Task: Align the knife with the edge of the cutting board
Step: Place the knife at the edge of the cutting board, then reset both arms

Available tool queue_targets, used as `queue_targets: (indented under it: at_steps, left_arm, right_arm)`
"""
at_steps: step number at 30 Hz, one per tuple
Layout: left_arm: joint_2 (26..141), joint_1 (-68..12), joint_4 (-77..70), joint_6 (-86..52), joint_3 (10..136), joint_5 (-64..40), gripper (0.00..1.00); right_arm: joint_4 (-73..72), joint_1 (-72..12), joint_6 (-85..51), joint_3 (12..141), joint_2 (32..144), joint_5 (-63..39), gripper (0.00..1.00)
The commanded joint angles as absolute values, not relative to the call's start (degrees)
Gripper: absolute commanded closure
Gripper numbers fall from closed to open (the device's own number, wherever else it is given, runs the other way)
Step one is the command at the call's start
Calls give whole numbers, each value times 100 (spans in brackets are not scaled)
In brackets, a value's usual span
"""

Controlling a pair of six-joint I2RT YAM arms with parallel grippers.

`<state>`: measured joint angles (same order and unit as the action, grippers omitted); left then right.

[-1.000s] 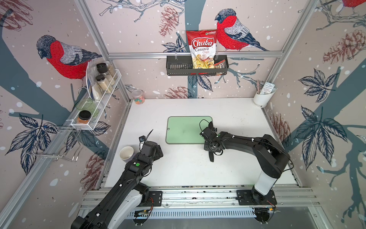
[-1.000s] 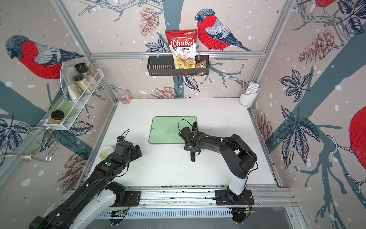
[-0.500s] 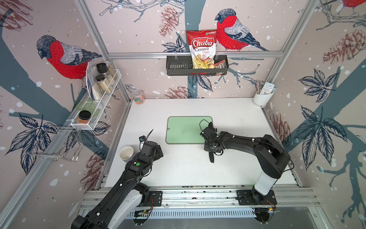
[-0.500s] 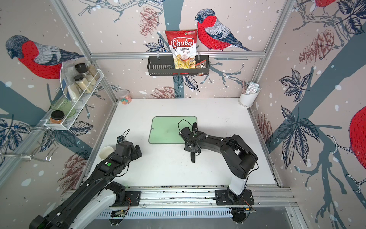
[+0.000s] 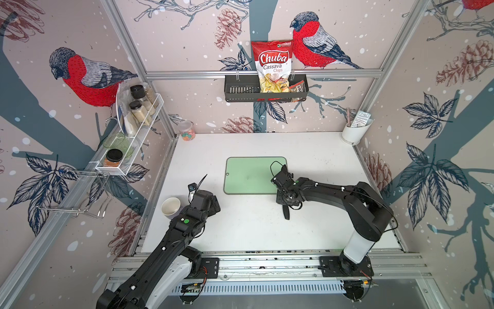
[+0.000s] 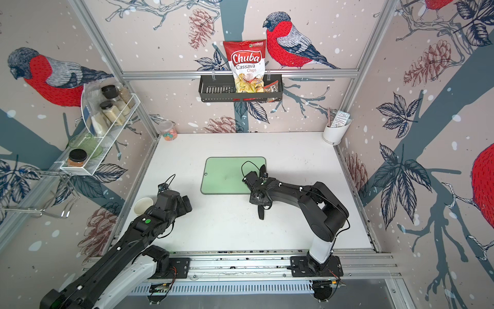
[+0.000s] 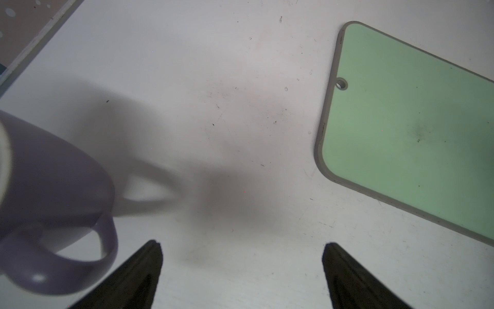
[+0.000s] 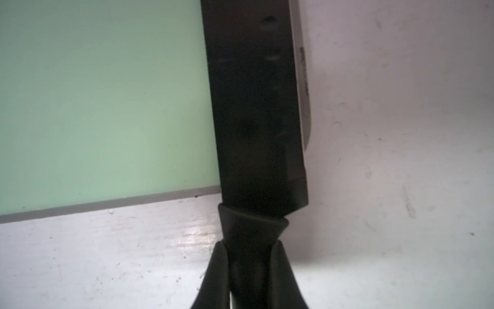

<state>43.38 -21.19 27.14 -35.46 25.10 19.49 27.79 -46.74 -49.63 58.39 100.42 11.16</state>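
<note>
The pale green cutting board [image 5: 248, 175] [image 6: 227, 175] lies flat mid-table; its hole end shows in the left wrist view [image 7: 406, 128]. My right gripper [image 5: 285, 198] [image 6: 260, 199] [image 8: 251, 267] is shut on the handle of the black knife [image 8: 254, 107]. The blade runs along the board's right short edge and covers that rim, and the board's green face [image 8: 101, 107] shows beside it. The handle end [image 5: 286, 214] points toward the front. My left gripper [image 5: 211, 206] [image 7: 242, 244] hovers open over bare table, front-left of the board, holding nothing.
A mug [image 5: 171, 206] [image 7: 53, 200] stands just left of my left gripper. A candy jar [image 5: 187, 131] sits at the back left corner, a white utensil cup [image 5: 352, 133] at the back right. A wall basket [image 5: 267, 89] and a spice rack [image 5: 131, 133] hang above.
</note>
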Motion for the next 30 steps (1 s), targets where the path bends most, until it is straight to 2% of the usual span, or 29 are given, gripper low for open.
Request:
queue_targets:
  at_steps: [1, 7, 9, 15, 19, 23, 25, 27, 30]
  left_arm:
    - [4342, -2145, 2558, -3483, 2557, 1943, 5]
    - [4333, -2145, 2566, -3482, 2558, 1934, 4]
    - [4331, -2145, 2565, -3488, 2544, 1934, 5]
    - [4318, -2145, 2574, -3482, 2555, 1946, 4]
    - [4308, -2140, 2594, -3489, 2560, 1952, 4]
    - [4283, -2147, 2610, -3498, 2549, 1998, 4]
    - [4249, -2145, 2644, -3484, 2564, 2000, 5]
    - [4126, -2145, 2624, -3439, 2546, 2039, 5]
    - [3903, -2145, 2628, -3429, 2618, 2169, 4]
  right_arm:
    - [3032, -4658, -4949, 5770, 10065, 1099, 80]
    - [3097, -4696, -4932, 5775, 10063, 1233, 72]
    - [3124, -4706, -4930, 5778, 10053, 1277, 65]
    - [3313, -4813, -4894, 5872, 9816, 1544, 33]
    - [3503, -4871, -4719, 6060, 9546, 1637, 26]
    - [3554, -4878, -4203, 6307, 8600, 2151, 17]
    - [3546, -4865, -3791, 6431, 7937, 2740, 2]
    - [3222, -4741, -3208, 6330, 7088, 3441, 0]
    - [2483, -4208, -2763, 5709, 6076, 3780, 0]
